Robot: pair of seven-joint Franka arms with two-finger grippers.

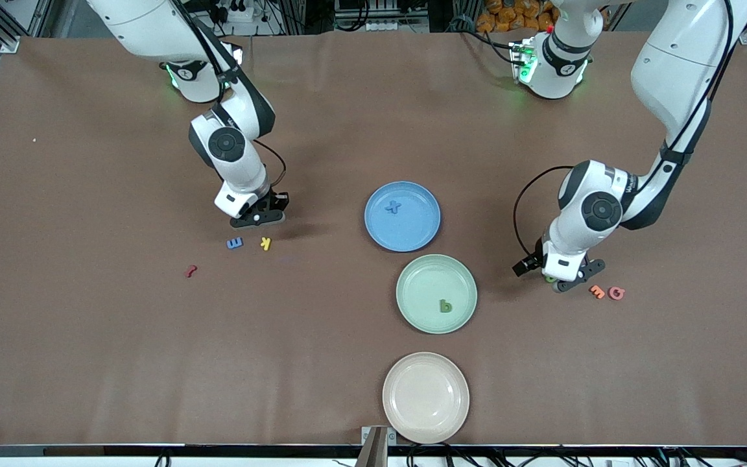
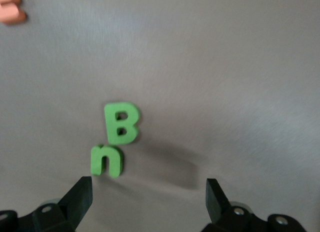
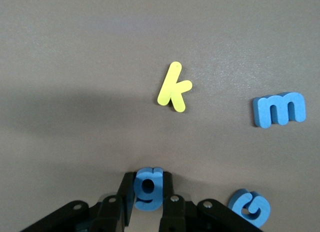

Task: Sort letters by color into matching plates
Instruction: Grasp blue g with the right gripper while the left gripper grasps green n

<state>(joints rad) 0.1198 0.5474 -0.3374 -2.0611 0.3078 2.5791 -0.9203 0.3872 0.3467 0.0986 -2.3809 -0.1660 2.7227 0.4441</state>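
My right gripper [image 1: 258, 217] is shut on a blue letter g [image 3: 148, 189], low over the table. A yellow k [image 3: 173, 87], a blue m [image 3: 279, 109] and another blue piece [image 3: 249, 208] lie close by. In the front view the blue m [image 1: 235, 243] and yellow k [image 1: 266, 243] lie just nearer the camera than this gripper. My left gripper [image 1: 565, 282] is open and empty [image 2: 149, 192], low over a green B [image 2: 121, 123] and green n [image 2: 106, 160]. The blue plate [image 1: 419, 230] holds a blue x [image 1: 393, 207]. The green plate [image 1: 422, 285] holds a green b [image 1: 445, 306]. The beige plate [image 1: 425, 395] is bare.
A red piece [image 1: 190, 271] lies alone toward the right arm's end. An orange m [image 1: 598, 292] and a red-pink piece [image 1: 616, 293] lie beside the left gripper. An orange piece [image 2: 11, 9] shows at the edge of the left wrist view.
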